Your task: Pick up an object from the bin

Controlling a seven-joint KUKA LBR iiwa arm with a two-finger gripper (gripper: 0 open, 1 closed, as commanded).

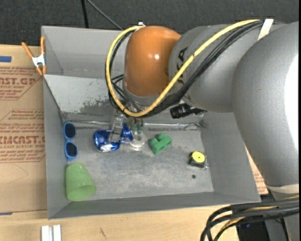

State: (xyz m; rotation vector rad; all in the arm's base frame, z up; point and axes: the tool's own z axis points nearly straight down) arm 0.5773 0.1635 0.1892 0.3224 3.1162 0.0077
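Where the bin's [54, 149] back wall meets the floor, the gripper [126, 130] stands, fingers spread over a crumpled blue can [106, 141].
A clear plastic piece [136, 144] crowds the can's right end; a green block [160, 143] lies near.

Blue sunglasses [69, 140] lie at nine o'clock on the bin [140, 179] floor. A pale green cup [79, 183] lies on its side at seven, a green block [159, 143] near centre, and a small yellow-and-black round thing [196, 158] at four.
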